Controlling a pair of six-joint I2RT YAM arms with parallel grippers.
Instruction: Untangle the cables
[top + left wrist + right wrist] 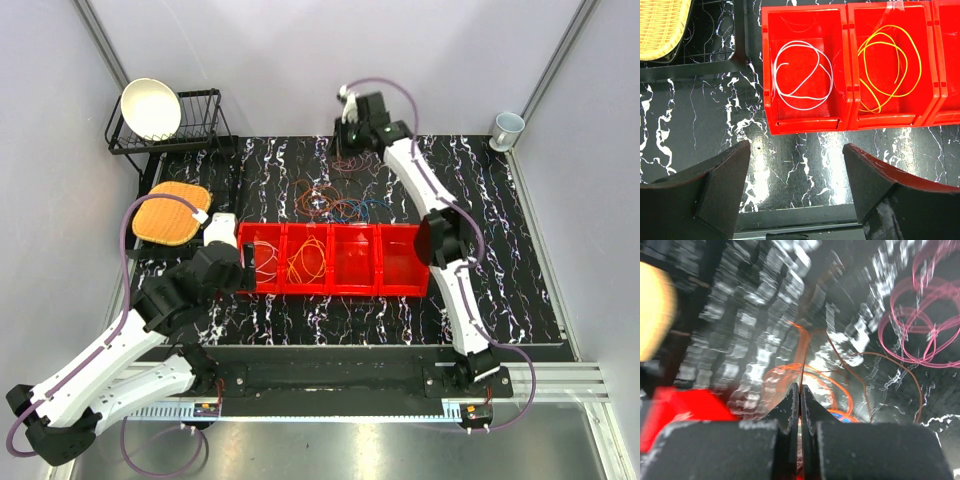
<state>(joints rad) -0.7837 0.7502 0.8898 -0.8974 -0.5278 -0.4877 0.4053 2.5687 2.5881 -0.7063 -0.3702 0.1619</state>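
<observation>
My right gripper (800,387) pinches what looks like a thin brown wire (804,357) from the tangled coloured cables (335,205) beyond the red plastic bins (330,292), left gripper (796,147) spread wide, so next I'd lift slowly.

The white-and-black jointed left arm (100,360) lies low, angled from its base up to the right, its dark wedge-shaped left fingers (710,192) spread wide apart. The white-and-black jointed right arm (415,175) stretches far forward and leans leftward, its dark right fingers (789,410) pressed flat together.
</observation>
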